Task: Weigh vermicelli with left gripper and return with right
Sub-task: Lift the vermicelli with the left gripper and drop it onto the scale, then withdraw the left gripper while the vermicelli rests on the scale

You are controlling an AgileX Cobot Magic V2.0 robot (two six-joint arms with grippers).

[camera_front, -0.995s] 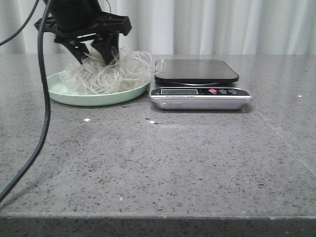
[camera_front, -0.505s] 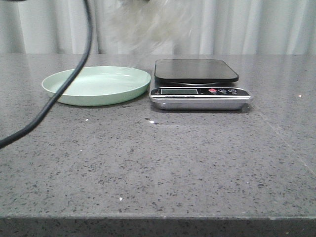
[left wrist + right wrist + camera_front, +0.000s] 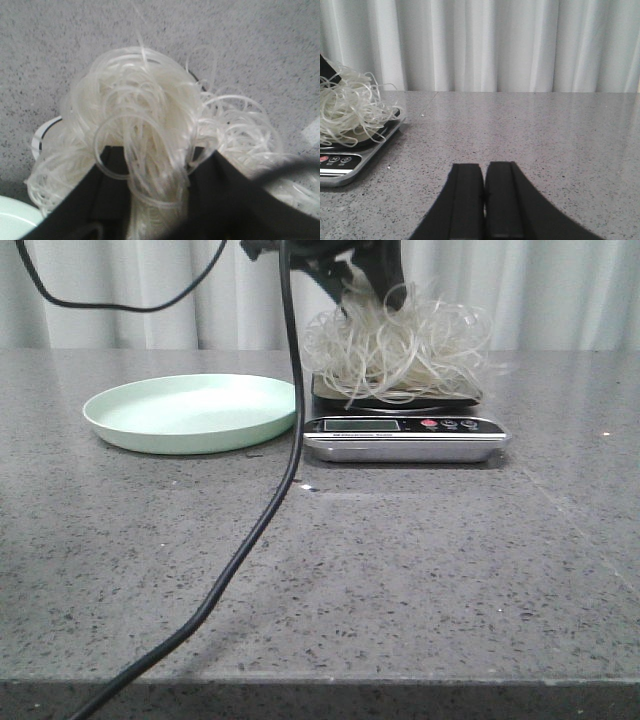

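Note:
The vermicelli point(image 3: 400, 345) is a fluffy whitish tangle that rests on the dark platform of the scale point(image 3: 405, 426). My left gripper point(image 3: 368, 285) comes down from above and is shut on a bunch of strands at the top of the tangle. In the left wrist view the vermicelli point(image 3: 150, 110) fills the gap between the black fingers point(image 3: 100, 195) of the left gripper point(image 3: 157, 172). My right gripper point(image 3: 484, 172) is shut and empty, low over the table to the right of the scale point(image 3: 340, 167); the vermicelli point(image 3: 350, 112) also shows there.
The pale green plate point(image 3: 190, 412) lies empty to the left of the scale. A thick black cable point(image 3: 285, 470) hangs from the left arm across the table's front. White curtains stand behind the table.
The left gripper lifted the vermicelli off the green plate, carried it to the right and lowered it onto the scale. The plate is now empty and the cable has swung right.

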